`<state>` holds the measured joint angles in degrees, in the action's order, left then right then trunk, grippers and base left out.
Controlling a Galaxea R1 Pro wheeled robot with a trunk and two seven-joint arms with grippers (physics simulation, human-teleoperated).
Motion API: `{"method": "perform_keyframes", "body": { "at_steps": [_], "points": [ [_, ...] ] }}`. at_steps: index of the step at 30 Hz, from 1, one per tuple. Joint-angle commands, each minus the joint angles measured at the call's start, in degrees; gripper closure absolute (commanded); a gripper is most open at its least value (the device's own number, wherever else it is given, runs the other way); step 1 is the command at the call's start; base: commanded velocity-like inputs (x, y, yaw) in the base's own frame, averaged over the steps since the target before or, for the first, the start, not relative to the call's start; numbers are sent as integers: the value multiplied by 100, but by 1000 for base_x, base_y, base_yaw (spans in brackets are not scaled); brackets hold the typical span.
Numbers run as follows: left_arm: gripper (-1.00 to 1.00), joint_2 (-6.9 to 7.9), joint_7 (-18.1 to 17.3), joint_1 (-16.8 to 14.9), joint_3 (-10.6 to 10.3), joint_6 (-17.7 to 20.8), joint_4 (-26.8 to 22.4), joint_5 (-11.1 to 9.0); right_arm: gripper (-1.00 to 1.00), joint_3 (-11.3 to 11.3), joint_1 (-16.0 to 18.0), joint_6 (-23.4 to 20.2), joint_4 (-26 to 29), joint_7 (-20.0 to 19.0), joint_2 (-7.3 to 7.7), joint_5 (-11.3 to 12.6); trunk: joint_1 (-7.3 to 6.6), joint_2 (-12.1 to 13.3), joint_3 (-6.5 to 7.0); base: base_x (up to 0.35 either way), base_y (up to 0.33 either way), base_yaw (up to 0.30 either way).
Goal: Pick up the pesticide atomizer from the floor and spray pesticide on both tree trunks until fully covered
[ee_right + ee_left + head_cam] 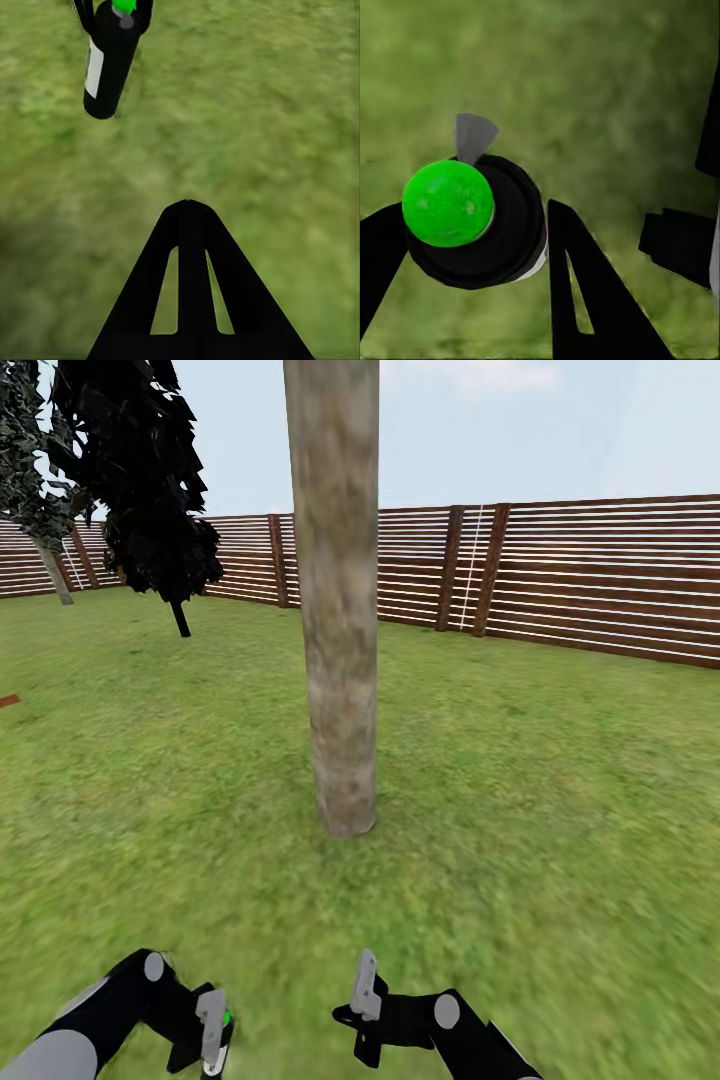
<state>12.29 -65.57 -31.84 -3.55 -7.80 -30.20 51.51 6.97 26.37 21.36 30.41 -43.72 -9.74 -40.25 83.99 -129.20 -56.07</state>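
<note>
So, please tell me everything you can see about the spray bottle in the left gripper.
The spray bottle is small and black, with a white label on its side and a bright green cap. It hangs above the grass, clamped near its top between the fingers of the left gripper. No mist shows.

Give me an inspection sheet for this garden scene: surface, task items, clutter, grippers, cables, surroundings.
Surface: green lawn.
Job's things: pale mottled tree trunk stands straight ahead; no whitish specks visible on the bark. Dark atomizer with a green top, held above the grass.
Clutter: small reddish patch on the grass at far left.
Grippers: left gripper shut on the atomizer; right gripper holds nothing, jaws look closed.
Cables: nothing seen.
Surroundings: brown slatted fence, near-black narrow tree, pale sky.
</note>
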Motion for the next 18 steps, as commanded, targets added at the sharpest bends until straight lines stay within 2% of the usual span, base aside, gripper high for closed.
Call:
{"method": "perform_keyframes", "body": {
  "at_steps": [1,2,3,5,7,9,11,12,13,14,15,16,18],
  "points": [
    [100,112,4,2,9,-1,-2,-18,100,-1,0,2,0,2,5,0,0,0,0,0,0,0],
    [100,205,31,2,19,9,-6,-20,100,-6,0,5,0,3,11,0,0,0,0,0,0,0],
    [100,311,64,0,86,26,-18,-41,-100,-23,0,7,2,3,21,0,0,0,0,0,0,0],
    [100,401,127,-4,295,42,-26,-60,-100,-39,0,8,1,7,59,4,0,0,0,0,0,0],
    [100,431,338,-2,645,59,-28,-67,-100,-46,0,13,8,31,95,1,0,0,0,0,0,0],
    [100,414,854,10,1122,84,-11,-80,-100,-59,0,11,11,211,131,-5,0,0,0,0,0,0],
    [100,363,1398,23,1521,93,34,-112,-100,-61,0,1,-23,862,208,-7,0,0,0,0,0,0],
    [100,275,1793,25,1819,98,81,-202,-100,-57,0,-7,-50,1490,267,1,0,0,0,0,0,0],
    [100,215,2035,28,2033,103,127,-294,-100,-55,0,-7,-61,1885,302,9,0,0,0,0,0,0],
    [100,133,2425,33,2413,109,233,-480,-100,-67,-3,-8,-74,2462,351,29,0,0,0,0,0,0],
    [100,55,2825,35,2729,121,375,-651,-100,-196,-8,-8,-111,2975,399,90,0,0,0,0,0,0],
    [100,-2,3116,36,2894,138,497,-748,-100,-427,-11,-9,-179,3318,420,170,0,0,0,0,0,0],
    [100,-179,3947,37,3130,184,970,-896,-100,-1566,-16,-4,-566,4356,448,419,0,0,0,0,0,0]
  ]
}}
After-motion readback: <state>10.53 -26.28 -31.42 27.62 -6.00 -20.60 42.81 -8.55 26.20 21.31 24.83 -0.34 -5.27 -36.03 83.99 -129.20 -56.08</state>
